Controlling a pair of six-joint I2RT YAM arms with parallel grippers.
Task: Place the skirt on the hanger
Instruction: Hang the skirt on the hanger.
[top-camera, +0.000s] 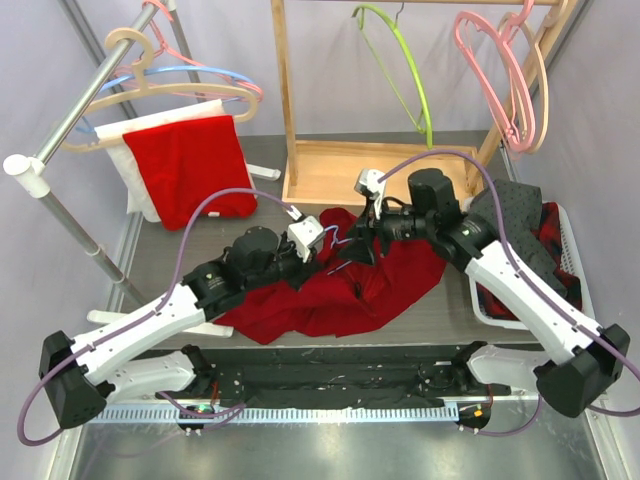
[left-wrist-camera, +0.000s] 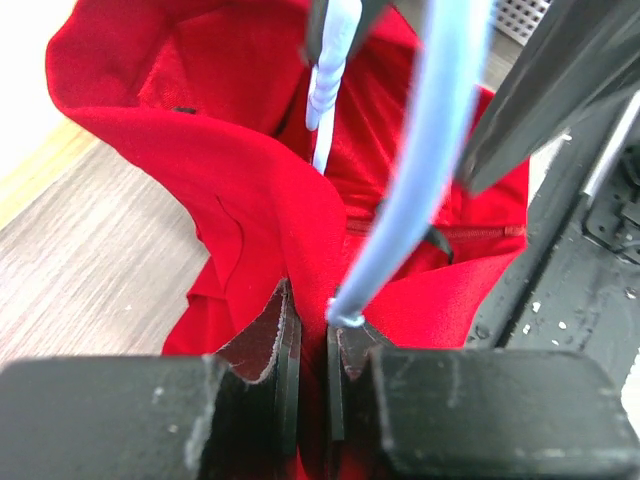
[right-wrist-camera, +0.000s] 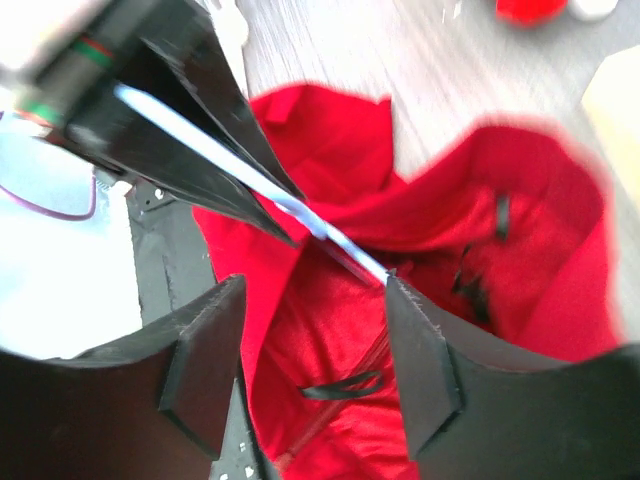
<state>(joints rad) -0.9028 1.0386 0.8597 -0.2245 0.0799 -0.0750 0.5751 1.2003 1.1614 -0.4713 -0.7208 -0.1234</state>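
Red skirt (top-camera: 340, 290) is held bunched in your left pincer (left-wrist-camera: 312, 330), which pinches the pale blue hanger (left-wrist-camera: 430, 170), while your right pincer (right-wrist-camera: 315, 350) gapes wide astride it, so hanging remains undone.

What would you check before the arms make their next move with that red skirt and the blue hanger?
1. Left gripper shut on the hanger: ok.
2. Right gripper open, hanger passing between its jaws, nothing gripped: ok.
3. Skirt hung on the hanger: not ok, it is held bunched in the left gripper.
4. Skirt loop hooked over the hanger: not ok, it lies loose.
5. Hanger tip inside the waistband: cannot tell.
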